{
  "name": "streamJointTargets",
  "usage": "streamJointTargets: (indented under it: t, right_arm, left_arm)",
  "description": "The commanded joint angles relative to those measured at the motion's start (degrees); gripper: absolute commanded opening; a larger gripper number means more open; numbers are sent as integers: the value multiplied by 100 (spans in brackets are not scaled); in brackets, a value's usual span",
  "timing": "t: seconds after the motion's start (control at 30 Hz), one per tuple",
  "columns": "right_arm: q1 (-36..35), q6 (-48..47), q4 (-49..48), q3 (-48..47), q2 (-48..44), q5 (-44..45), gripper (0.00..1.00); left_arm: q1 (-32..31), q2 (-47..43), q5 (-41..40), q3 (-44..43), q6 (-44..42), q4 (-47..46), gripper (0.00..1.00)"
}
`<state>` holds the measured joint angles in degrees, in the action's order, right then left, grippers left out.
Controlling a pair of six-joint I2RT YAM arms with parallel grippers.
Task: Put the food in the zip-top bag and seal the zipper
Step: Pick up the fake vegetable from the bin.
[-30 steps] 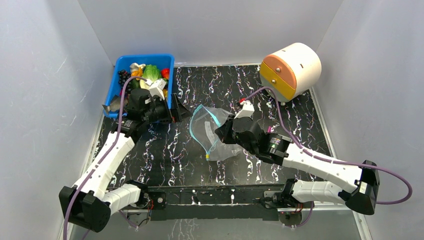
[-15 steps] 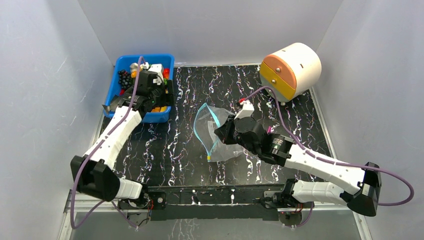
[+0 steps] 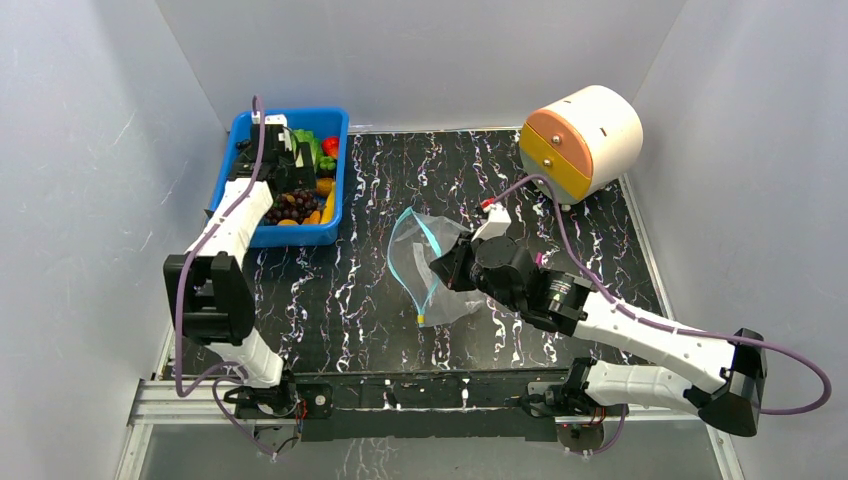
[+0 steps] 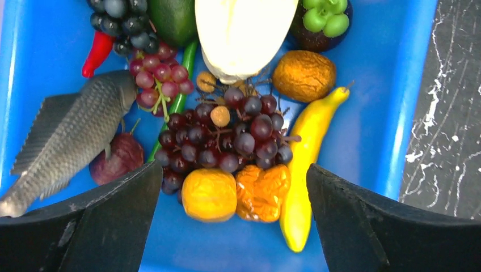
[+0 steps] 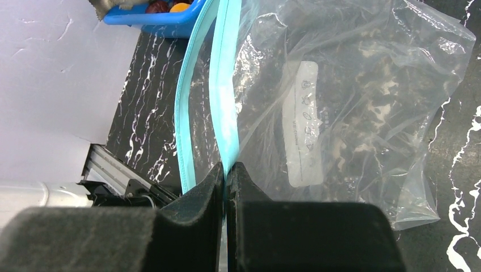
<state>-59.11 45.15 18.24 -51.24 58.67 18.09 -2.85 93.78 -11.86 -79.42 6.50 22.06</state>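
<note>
Right gripper (image 5: 227, 170) is pinched tight on the zipper (image 5: 222, 85) of the zip-top bag (image 5: 351, 113), holding one lip up so the mouth gapes toward the blue bin (image 4: 374, 113) — my guess is it's propping it open for loading. The bag sits mid-table with nothing inside. Left gripper (image 4: 232, 170) hangs over the bin, jaws spread wide above the grape bunch (image 4: 227, 136) — probably the first pick.

Bench (image 3: 330, 290): black surface with white veining. Blue bin (image 3: 295, 238) sits at the far left corner. Clear zip-top bag (image 3: 450, 302) near centre, lower part resting on the bench. White-and-orange drum (image 3: 590, 135) at far right, well apart from the bag.
</note>
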Motion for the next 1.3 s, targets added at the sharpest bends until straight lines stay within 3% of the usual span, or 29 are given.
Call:
streamJointTargets:
  t: [0.0, 0.23, 0.53, 0.83, 1.17, 1.27]
  right_arm:
    - [23, 24, -350, -95, 16, 26, 0]
    - [27, 16, -318, -288, 222, 22, 0]
    - [23, -25, -250, -435, 429, 163, 0]
    - [29, -52, -321, -540, 621, 127, 0]
    - [31, -87, -348, -545, 594, 169, 0]
    - [37, -86, -347, -515, 554, 201, 0]
  left_arm:
    - [96, 336, 52, -390, -272, -582, 98]
    - [300, 1271, 167, -1011, -321, -1106, 98]
    - [344, 2726, 402, -2348, -739, -770, 98]
    - [346, 3349, 89, -2976, -774, -392, 98]
    - [342, 3542, 97, -2888, -683, -479, 98]
    - [346, 3528, 180, -2878, -636, -463, 91]
